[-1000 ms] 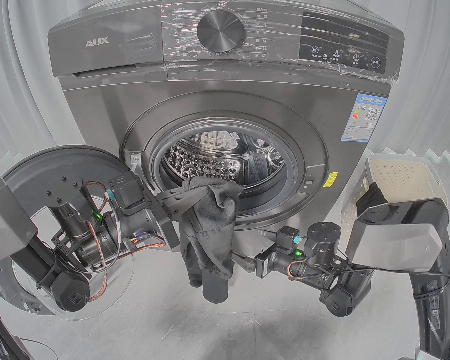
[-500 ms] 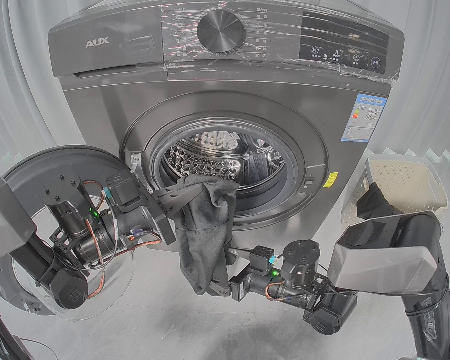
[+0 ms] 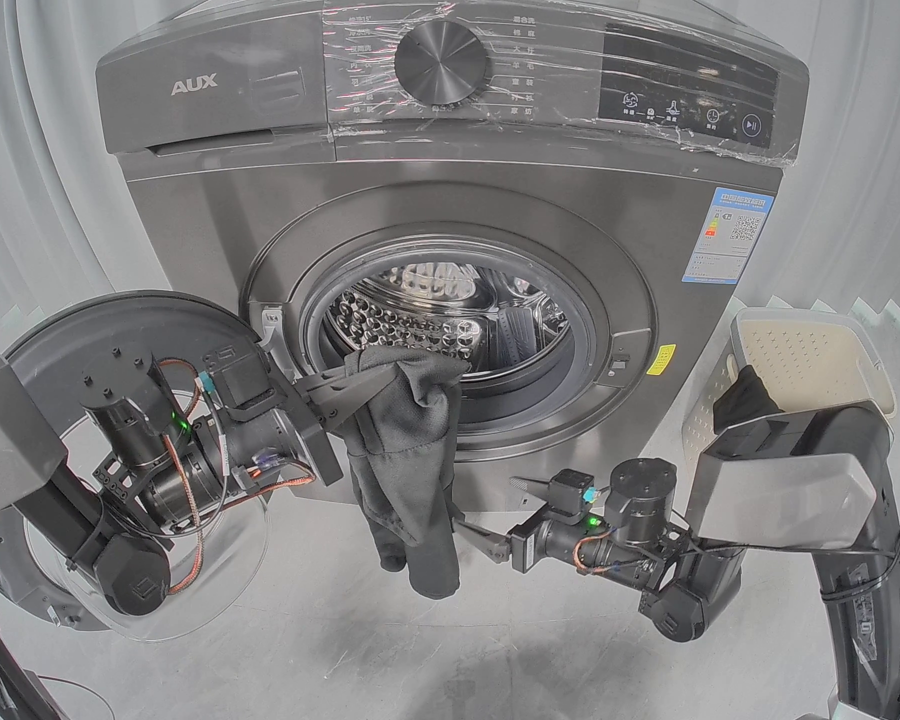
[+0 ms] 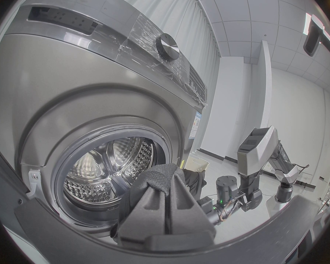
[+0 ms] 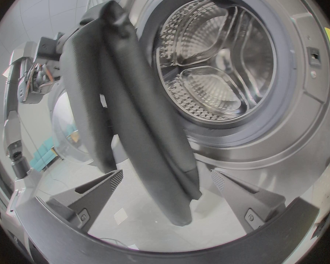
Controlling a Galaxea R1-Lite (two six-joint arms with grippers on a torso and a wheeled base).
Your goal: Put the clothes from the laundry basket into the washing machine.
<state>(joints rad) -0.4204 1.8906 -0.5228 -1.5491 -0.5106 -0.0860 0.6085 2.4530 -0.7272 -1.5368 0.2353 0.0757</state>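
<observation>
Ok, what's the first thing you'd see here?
A dark grey garment dangling from the shut left gripper, right before the big silver washing machine with its round door swung open. Beside its lower end sits the open right gripper; a white holed laundry basket stands on the right.

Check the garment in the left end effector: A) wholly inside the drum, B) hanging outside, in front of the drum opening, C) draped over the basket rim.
B: the garment hangs from the shut left end effector in front of the drum, its lower end dangling outside, below the opening.
</observation>
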